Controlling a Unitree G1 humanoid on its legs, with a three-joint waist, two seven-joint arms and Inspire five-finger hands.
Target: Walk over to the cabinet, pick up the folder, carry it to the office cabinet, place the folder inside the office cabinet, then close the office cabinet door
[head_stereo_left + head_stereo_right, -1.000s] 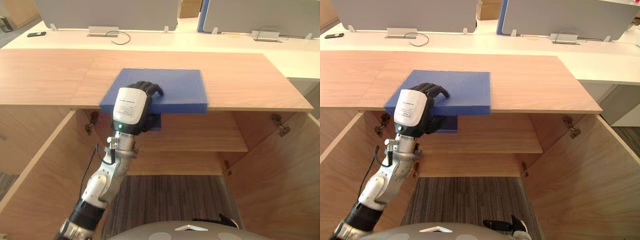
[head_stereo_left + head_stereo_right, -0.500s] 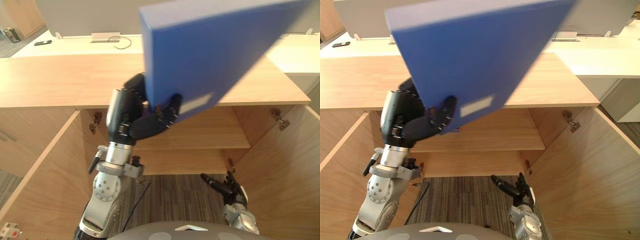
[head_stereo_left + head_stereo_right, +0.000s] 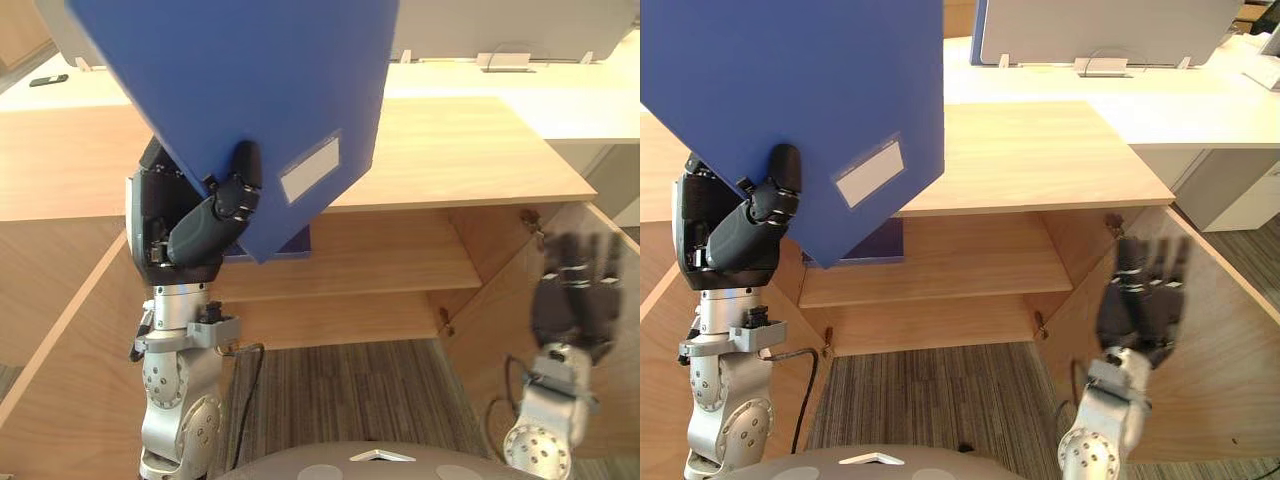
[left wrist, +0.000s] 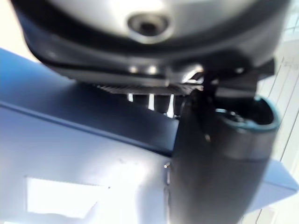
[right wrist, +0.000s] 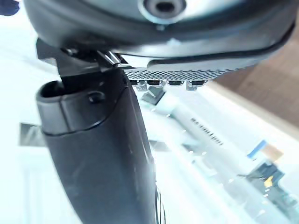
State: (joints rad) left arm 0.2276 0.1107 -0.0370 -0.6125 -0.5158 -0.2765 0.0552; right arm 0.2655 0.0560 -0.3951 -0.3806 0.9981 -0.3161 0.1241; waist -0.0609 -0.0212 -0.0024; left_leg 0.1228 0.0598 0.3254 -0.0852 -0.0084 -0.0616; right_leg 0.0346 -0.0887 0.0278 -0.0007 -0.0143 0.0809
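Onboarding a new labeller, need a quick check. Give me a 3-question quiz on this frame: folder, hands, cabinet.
1. True or false: the folder lies flat on the cabinet top.
2. Which hand grips the folder? A) left B) right C) both
3. Fill in: the right hand has its fingers ____ (straight/curled).

Key:
1. False; it is held up above the cabinet top.
2. A; the left hand grips it, thumb on its front face.
3. Straight.
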